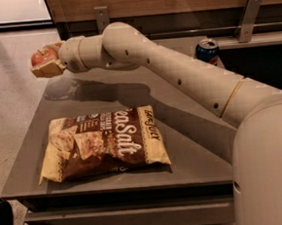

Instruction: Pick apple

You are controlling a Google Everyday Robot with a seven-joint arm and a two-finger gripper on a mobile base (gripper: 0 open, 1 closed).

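Observation:
The apple (41, 56) is small, round and red, and sits between the fingers of my gripper (45, 61) at the far left of the view. The gripper is shut on it and holds it in the air above the far left corner of the grey table (193, 154). A tan finger pad (45, 69) shows below the apple. My cream arm reaches across from the lower right to the upper left.
A brown and yellow chip bag (102, 143) lies flat on the near left part of the table. A blue soda can (207, 50) stands at the far right edge. A wooden wall with metal brackets runs behind the table. The floor lies to the left.

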